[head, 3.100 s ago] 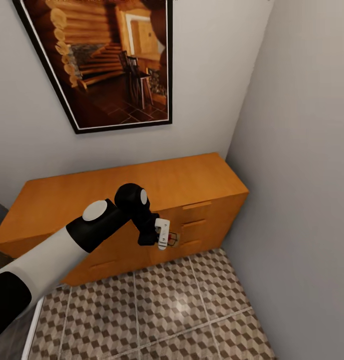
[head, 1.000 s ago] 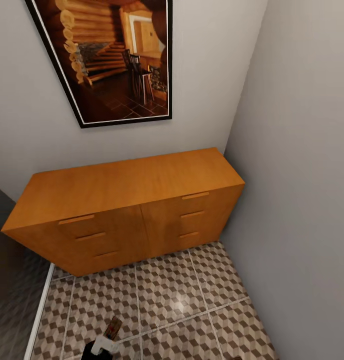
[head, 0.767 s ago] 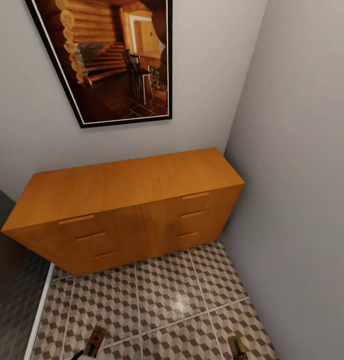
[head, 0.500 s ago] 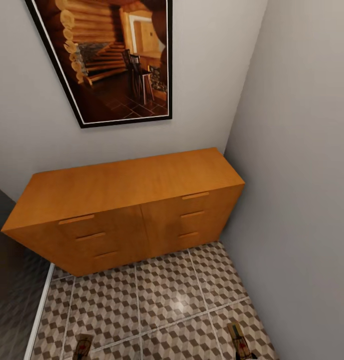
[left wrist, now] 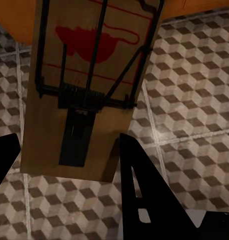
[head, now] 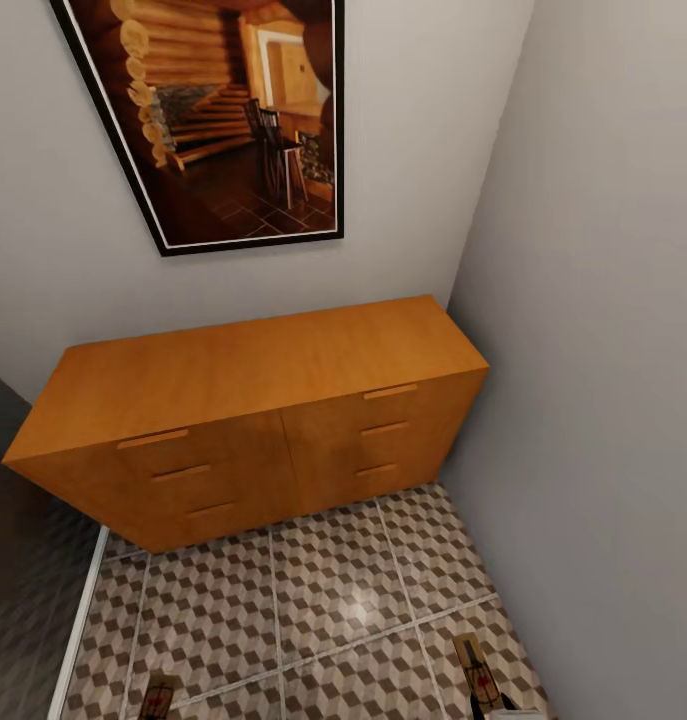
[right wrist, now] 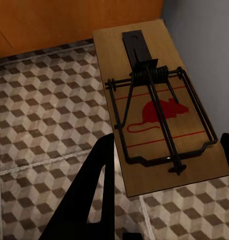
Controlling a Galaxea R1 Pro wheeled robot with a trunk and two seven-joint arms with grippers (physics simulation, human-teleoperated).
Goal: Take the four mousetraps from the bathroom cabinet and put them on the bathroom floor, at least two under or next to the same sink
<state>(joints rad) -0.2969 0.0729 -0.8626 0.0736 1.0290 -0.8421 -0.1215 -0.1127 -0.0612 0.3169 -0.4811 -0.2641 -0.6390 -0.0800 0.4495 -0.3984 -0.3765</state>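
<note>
My left gripper (left wrist: pixel 69 140) is shut on a mousetrap (left wrist: pixel 79 75), a tan board with dark wire and a red mouse mark, its black fingers (left wrist: pixel 139 195) against the board's two sides over the cube-patterned bathroom floor (left wrist: pixel 194 100). My right gripper (right wrist: pixel 167 140) is shut on a second mousetrap (right wrist: pixel 154 110) close to the grey wall. In the head view these mousetraps sit low at the picture's bottom left (head: pixel 161 692) and bottom right (head: pixel 478 672). The orange-brown cabinet (head: pixel 253 420) stands against the back wall with all its drawers closed.
A grey side wall (head: pixel 603 400) runs close along the right of the narrow tiled floor (head: pixel 313 590). A dark surface (head: pixel 23 560) with a white edge borders the floor on the left. A framed picture (head: pixel 233 120) hangs above the cabinet.
The left arm has drawn back from in front of the cabinet to the head view's bottom left with its mousetrap. The right mousetrap has come into the head view at bottom right. The camera shifted slightly early on.
</note>
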